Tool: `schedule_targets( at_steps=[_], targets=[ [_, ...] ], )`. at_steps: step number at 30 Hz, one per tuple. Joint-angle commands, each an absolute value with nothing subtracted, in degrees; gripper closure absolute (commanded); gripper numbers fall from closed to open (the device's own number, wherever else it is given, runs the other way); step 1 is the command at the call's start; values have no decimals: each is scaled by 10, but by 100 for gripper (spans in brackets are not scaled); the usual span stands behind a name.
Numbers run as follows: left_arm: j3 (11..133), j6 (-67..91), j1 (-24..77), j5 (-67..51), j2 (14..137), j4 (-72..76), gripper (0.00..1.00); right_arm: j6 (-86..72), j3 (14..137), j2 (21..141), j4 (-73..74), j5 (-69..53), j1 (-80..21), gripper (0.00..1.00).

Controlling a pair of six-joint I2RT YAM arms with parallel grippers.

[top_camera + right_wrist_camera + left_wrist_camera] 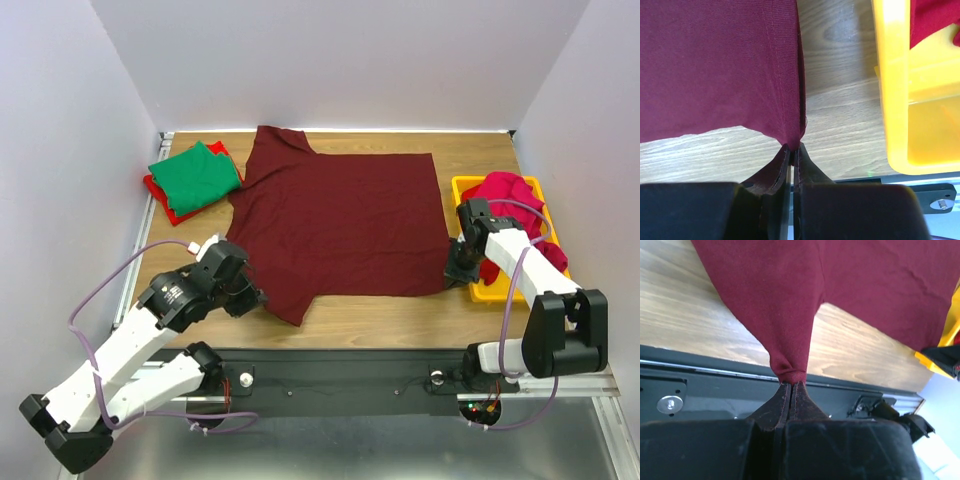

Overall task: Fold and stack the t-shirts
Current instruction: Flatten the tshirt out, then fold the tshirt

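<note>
A dark maroon t-shirt [340, 220] lies spread across the middle of the wooden table. My left gripper [252, 297] is shut on its near-left sleeve, and the pinched cloth [789, 371] bunches at the fingertips. My right gripper [458, 272] is shut on the shirt's near-right hem corner [790, 135]. At the far left a folded green t-shirt [196, 177] rests on a folded red t-shirt [172, 207]. A bright pink t-shirt [508, 195] lies crumpled in the yellow tray [486, 291].
The yellow tray's wall [896, 90] stands just right of my right gripper. A black rail [340, 375] runs along the table's near edge. White walls close in the back and both sides.
</note>
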State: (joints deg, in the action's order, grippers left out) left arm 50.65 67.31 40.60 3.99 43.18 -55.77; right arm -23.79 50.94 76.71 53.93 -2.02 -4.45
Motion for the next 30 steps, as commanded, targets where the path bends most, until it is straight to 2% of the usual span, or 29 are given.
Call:
schedule_targets(
  at_steps=[1, 8, 13, 16, 21, 30],
  targets=[
    [524, 691, 433, 33, 453, -562, 100, -239, 521, 761, 559, -33, -41, 100],
    [535, 750, 493, 40, 483, -562, 100, -240, 521, 752, 565, -38, -42, 100],
    [547, 780, 492, 110, 465, -590, 100, -239, 536, 765, 566, -22, -41, 100],
    [535, 744, 485, 111, 477, -555, 100, -229, 564, 790, 564, -15, -42, 100],
    [526, 596, 409, 40, 575, -487, 100, -208, 620, 841, 556, -4, -42, 100],
    [623, 378, 260, 10, 733, -423, 100, -181, 748, 950, 541, -12, -35, 100]
  ],
)
